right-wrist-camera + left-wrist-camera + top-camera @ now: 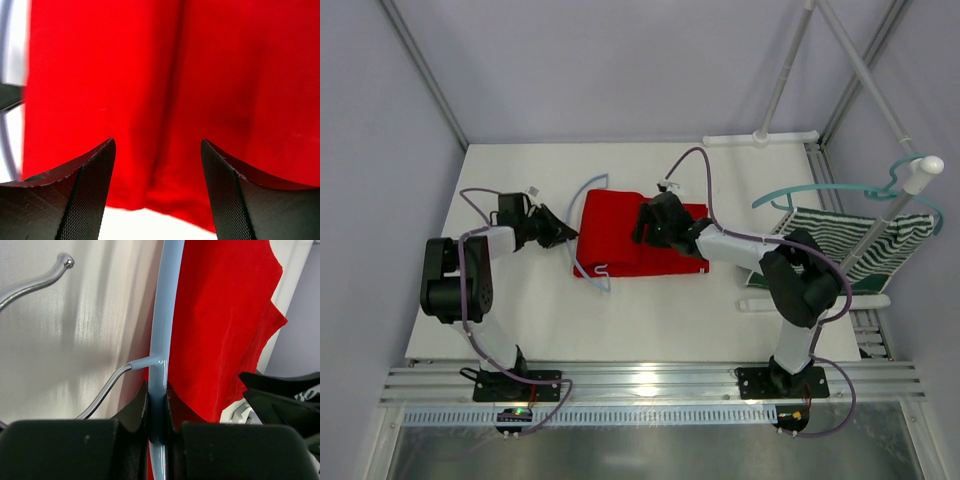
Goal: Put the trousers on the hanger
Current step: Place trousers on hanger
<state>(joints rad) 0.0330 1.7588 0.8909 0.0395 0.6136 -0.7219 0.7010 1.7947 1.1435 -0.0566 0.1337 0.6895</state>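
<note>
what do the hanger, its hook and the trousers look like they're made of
Hanger: pale blue bar with a smooth gloss, likely moulded plastic. Hook: thin, silvery, bright glints, probably metal wire. Trousers: matte red, soft folds, some cloth.

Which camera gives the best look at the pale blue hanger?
The top external view: only there the hanger shows its curved outline, at one end of the trousers. The left wrist view shows just the hook and a bar clamped in the left gripper; the right wrist view, almost only red cloth.

The arms (455, 275) have black joints and white links. Purple cables (706, 190) loop along them. The right gripper (157, 142) has black, cross-hatched fingers (90, 190).
</note>
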